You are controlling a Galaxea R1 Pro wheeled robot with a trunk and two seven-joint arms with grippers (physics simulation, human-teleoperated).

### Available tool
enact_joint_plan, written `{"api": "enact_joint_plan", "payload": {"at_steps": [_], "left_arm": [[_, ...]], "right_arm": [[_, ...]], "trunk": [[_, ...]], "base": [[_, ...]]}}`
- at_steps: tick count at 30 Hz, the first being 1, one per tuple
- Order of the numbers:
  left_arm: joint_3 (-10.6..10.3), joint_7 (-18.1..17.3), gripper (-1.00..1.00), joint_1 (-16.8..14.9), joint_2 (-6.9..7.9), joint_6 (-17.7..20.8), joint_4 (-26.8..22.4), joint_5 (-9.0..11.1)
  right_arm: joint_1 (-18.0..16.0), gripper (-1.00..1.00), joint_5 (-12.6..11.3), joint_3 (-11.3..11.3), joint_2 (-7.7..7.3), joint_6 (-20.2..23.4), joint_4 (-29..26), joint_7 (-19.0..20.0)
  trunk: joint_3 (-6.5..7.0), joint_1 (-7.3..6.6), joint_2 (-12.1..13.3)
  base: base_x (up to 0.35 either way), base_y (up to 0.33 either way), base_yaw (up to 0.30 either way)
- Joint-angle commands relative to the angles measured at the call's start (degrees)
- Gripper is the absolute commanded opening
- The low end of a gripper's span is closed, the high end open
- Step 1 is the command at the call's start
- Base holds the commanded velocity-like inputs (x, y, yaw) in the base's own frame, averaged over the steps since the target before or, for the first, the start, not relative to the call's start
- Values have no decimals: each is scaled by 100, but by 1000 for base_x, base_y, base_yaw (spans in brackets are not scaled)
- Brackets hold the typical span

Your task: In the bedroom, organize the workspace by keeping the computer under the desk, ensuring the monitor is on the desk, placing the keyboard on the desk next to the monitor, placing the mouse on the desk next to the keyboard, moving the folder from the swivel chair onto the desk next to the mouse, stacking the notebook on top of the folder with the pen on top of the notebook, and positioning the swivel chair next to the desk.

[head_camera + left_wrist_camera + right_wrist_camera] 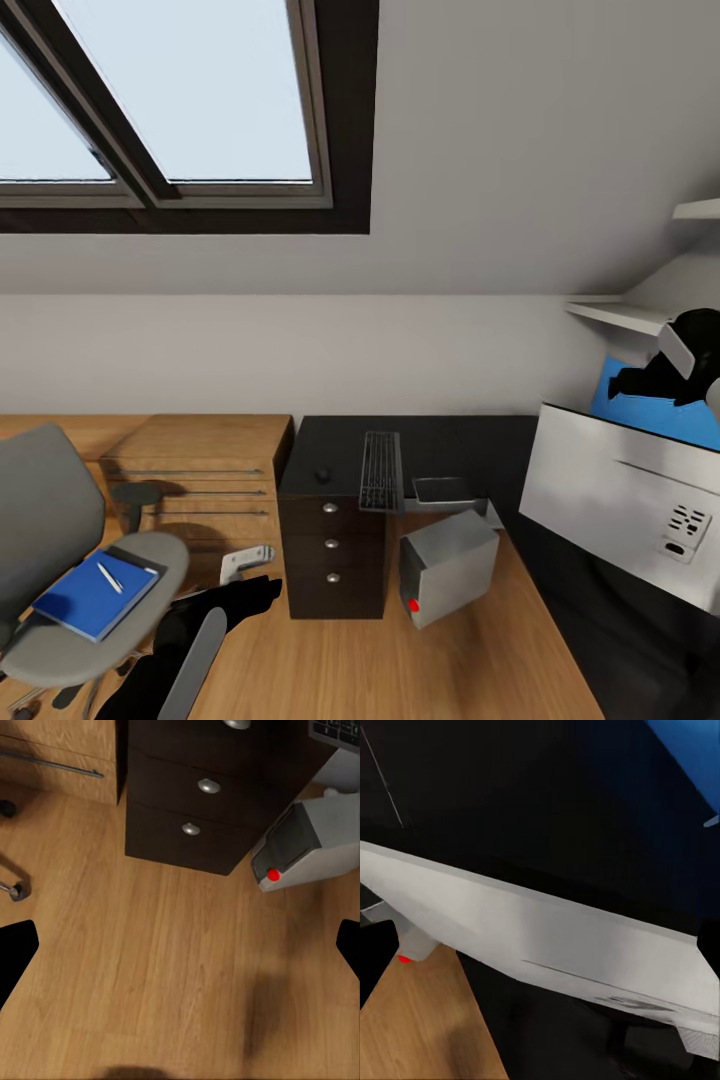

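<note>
While your right end effector (655, 385) is open and empty above the monitor (625, 500) at right, your left end effector (180, 945) stands wide open, empty.

Attic bedroom workspace, sloped grey ceiling with dark-framed skylight window (190, 95), wooden plank floor (420, 670), long black tabletop with knobbed drawers (335, 545), grey upholstered swivel chair (45, 510), silver-grey tower computer (447, 565)

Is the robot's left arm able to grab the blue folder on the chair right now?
Probably yes. The flat bright blue folder lies on the grey swivel chair's seat, just beside the left end effector, with nothing between them. A white pen rests on it, though.
</note>
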Motion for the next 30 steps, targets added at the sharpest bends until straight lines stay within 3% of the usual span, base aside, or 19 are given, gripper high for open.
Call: {"api": "enact_joint_plan", "payload": {"at_steps": [1, 23, 30], "left_arm": [[-5, 55, 100, -3, 1, 12, -4, 60], [-14, 63, 100, -3, -4, 10, 6, 60], [-178, 72, 100, -3, -4, 10, 13, 57]], "right_arm": [[0, 100, -25, 32, -6, 21, -65, -4], [12, 100, -25, 36, -19, -153, -257, -4], [29, 100, -12, 35, -31, -205, -45, -29]], "trunk": [[-3, 5, -3], [-3, 5, -3], [-3, 5, -3]], "base": [[281, 0, 0], [311, 0, 0], [119, 0, 0]]}}
